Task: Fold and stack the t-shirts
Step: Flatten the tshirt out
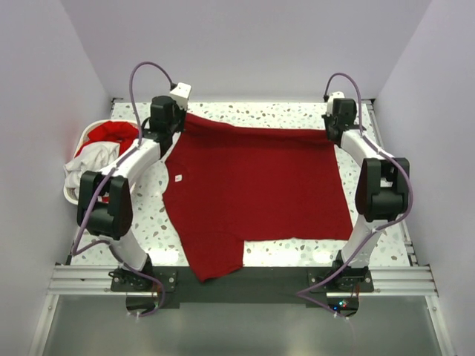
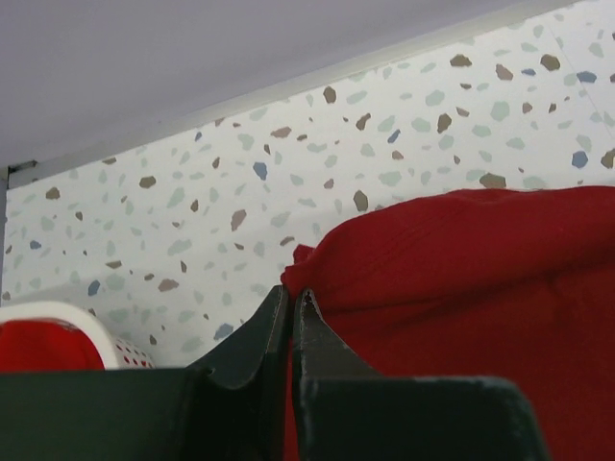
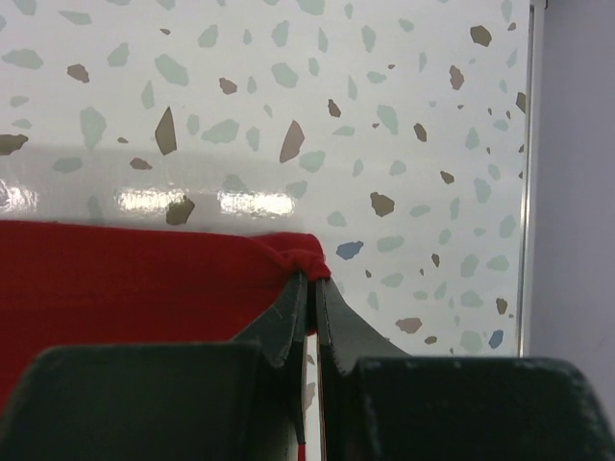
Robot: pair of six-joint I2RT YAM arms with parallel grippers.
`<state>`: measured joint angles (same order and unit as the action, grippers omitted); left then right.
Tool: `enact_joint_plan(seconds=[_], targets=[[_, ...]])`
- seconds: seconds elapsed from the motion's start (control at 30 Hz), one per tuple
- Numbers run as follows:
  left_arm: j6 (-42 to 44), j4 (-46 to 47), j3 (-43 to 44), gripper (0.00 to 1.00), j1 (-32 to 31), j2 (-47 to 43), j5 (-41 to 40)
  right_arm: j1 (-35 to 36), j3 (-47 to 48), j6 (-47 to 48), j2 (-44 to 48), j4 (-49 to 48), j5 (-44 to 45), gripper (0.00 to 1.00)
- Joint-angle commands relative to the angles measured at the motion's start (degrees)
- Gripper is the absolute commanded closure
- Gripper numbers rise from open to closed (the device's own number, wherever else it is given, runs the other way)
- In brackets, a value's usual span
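Observation:
A deep red t-shirt [image 1: 256, 185] lies spread over the speckled table [image 1: 245, 113], its small white neck label [image 1: 178, 177] at the left. My left gripper [image 1: 180, 113] is shut on the shirt's far left corner [image 2: 306, 261]. My right gripper [image 1: 332, 132] is shut on the far right corner [image 3: 312, 257]. The far edge runs taut between the two. One sleeve [image 1: 215, 263] hangs over the near edge. Each wrist view shows cloth bunched at the closed tips [image 2: 292, 293] [image 3: 312, 279]. More t-shirts, red [image 1: 111, 133] and white [image 1: 89, 162], sit in the basket.
A white plastic laundry basket [image 1: 80, 142] stands at the table's left edge, its rim [image 2: 58, 315] also in the left wrist view. Walls close in at the back and both sides. A metal rail [image 1: 237, 280] runs along the near edge.

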<state>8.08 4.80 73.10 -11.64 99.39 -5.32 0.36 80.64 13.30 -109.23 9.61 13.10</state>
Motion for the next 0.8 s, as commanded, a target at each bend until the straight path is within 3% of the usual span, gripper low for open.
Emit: enact_joint_plan(seconds=[0.0,0.3,0.57,0.77], targets=[[-2.8,-4.17,-2.26,1.0,0.56,-4.2,-0.57,-0.27,-2.32,-1.35,4.2,-0.55,2.45,1.0],[-7.63,-14.11,-5.86,1.0,0.48,-10.53,-1.18,-0.27,-8.65,-4.6,9.29,-1.78,4.74,1.0],[-11.33,-16.84,-11.21,1.0,0.13,-14.05,-0.3,-0.19,-13.14,-6.44,10.62,-4.59,9.92,1.0],[-12.12,-16.66,-15.17,1.0,0.13,-15.11,-2.24,-0.19,-14.46,-7.76,9.48,-5.39,8.96,1.0]])
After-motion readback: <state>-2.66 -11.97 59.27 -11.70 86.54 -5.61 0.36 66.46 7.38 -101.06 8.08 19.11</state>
